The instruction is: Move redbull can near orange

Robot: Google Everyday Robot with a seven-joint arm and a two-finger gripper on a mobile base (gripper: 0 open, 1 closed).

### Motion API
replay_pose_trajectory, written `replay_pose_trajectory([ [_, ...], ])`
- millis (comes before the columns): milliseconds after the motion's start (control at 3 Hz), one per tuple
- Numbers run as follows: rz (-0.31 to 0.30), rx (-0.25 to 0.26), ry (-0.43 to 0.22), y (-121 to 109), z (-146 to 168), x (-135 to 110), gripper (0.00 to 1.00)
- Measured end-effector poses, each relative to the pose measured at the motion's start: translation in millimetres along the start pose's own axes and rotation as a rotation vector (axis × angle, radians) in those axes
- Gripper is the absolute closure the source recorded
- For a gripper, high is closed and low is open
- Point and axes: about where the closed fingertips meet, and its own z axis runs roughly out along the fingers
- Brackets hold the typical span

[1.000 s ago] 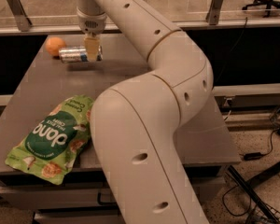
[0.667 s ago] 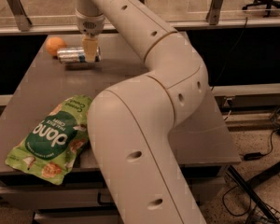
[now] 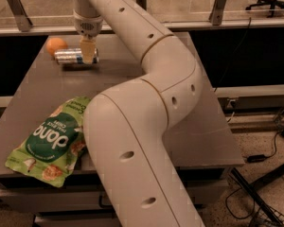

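The claw [image 3: 88,52] sits over the redbull can [image 3: 71,56], grip impossible to tell. The can lies sideways on the counter [image 3: 47,89], orange [image 3: 56,45] just beside at its 10 o'clock

— How is the arm [image 3: 128,145] laid out?
— It is raised from the lower middle of the view, bent sharply at the elbow [image 3: 173,77], and stretched back toward the upper left.
— And where is the gripper [image 3: 88,55] found?
— It is pointed straight down below the wrist [image 3: 87,25], at the upper left of the view.
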Motion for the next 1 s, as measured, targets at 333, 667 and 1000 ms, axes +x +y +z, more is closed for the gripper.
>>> replay_pose_trajectory([
  [333, 0.002, -0.004, -0.002, -0.1, 2.4, -3.1, 0.30],
  [667, 0.009, -0.013, -0.002, 1.5, 6.3, -3.0, 0.00],
  [1000, 0.009, -0.013, -0.002, 1.5, 6.3, -3.0, 0.00],
])
